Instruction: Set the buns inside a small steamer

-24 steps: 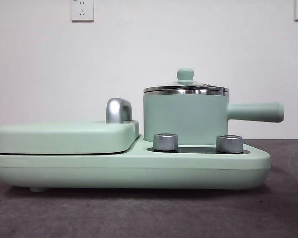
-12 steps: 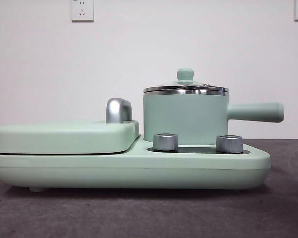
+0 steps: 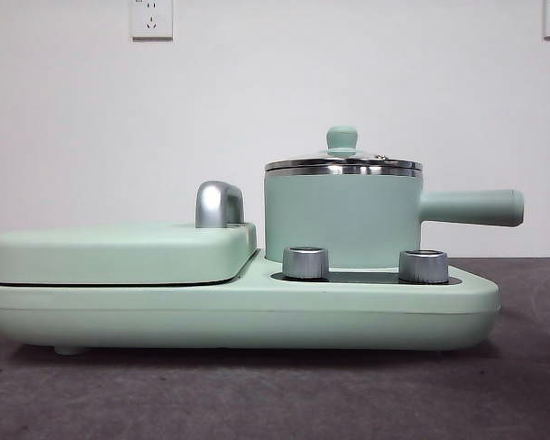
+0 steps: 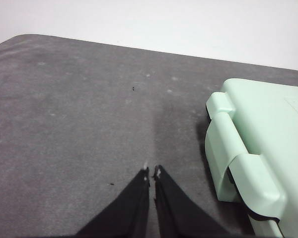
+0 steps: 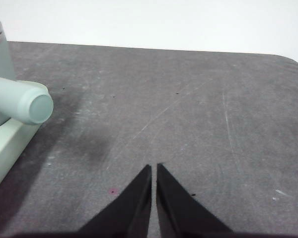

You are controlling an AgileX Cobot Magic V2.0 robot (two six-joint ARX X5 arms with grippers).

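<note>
From the front we see the steamer standing on the right half of a pale green cooker base, its glass lid on, its handle pointing sideways, with the flat griddle to its side; no buns and no arm show here. In the left wrist view our left gripper hangs over bare grey worktop with its jaws together and empty, the griddle's hinged end near. In the right wrist view our right gripper is likewise pressed shut on nothing, with the end of the steamer handle off to one side. The buns appear in no view, so we risk searching blind, and with the lid on, any bun brought over would have nowhere to go; a careless reach could also knock that protruding handle.
</note>
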